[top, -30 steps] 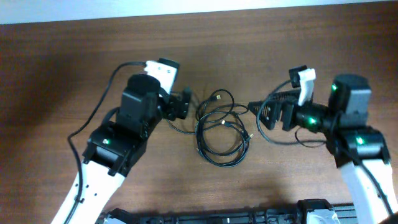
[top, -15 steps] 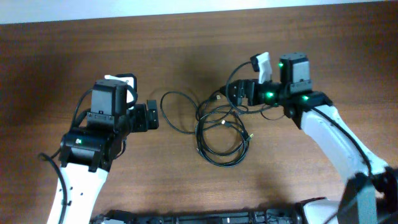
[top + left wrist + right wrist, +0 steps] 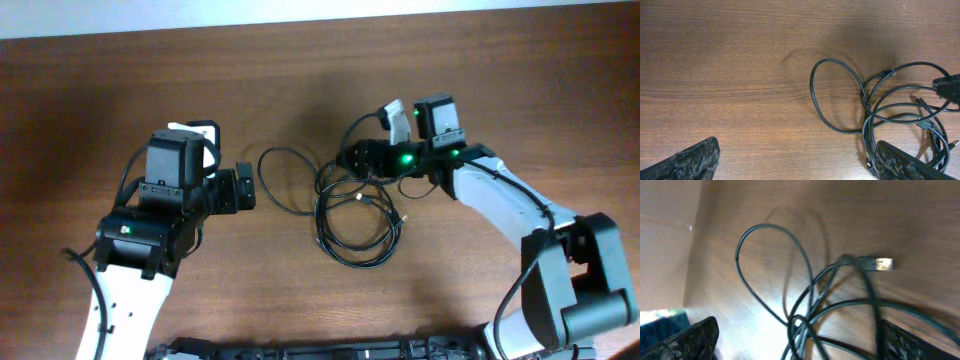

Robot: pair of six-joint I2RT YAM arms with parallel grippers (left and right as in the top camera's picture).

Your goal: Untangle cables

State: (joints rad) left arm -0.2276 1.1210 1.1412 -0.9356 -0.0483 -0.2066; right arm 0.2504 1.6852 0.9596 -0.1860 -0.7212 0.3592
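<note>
Cables (image 3: 811,89) tangled; left end effector (image 3: 245,187), right end effector (image 3: 352,158) spread.

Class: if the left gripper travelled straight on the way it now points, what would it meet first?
Probably the loose loop of thin black cable lying ahead of the left gripper, though the gripper's height is unclear.

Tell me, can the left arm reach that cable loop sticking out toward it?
Probably yes. The left pincer is open and faces the cable loop, with only bare table between them, so nothing seems to block it.
</note>
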